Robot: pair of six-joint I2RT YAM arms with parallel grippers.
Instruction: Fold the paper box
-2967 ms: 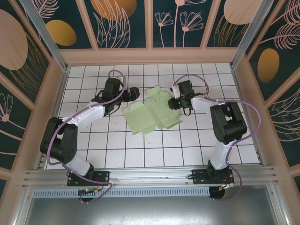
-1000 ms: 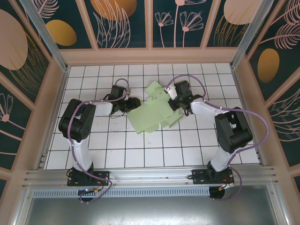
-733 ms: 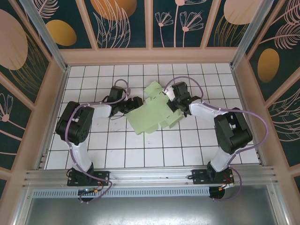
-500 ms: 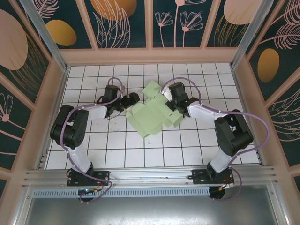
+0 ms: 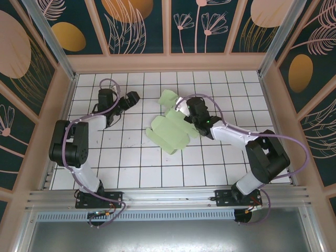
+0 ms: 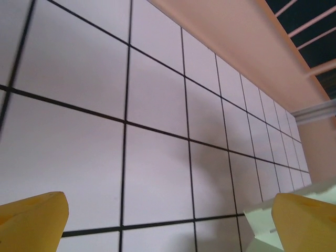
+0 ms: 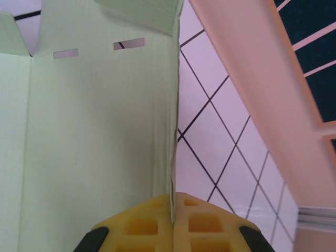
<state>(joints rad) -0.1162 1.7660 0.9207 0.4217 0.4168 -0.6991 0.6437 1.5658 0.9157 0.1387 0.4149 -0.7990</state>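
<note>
The right tool is pinched shut on an upright edge of the paper box, which lies mid-way across the bench. The left tool gapes empty, well apart. The panel probably wants swinging slowly along its crease, so the thin card doesn't tear.

paper box: matt thin card | tiled floor: smooth, perhaps slightly glossy

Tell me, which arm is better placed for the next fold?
The right, probably: the right tool pinches an edge of the paper box, while the left tool hangs open, apart from it.
</note>
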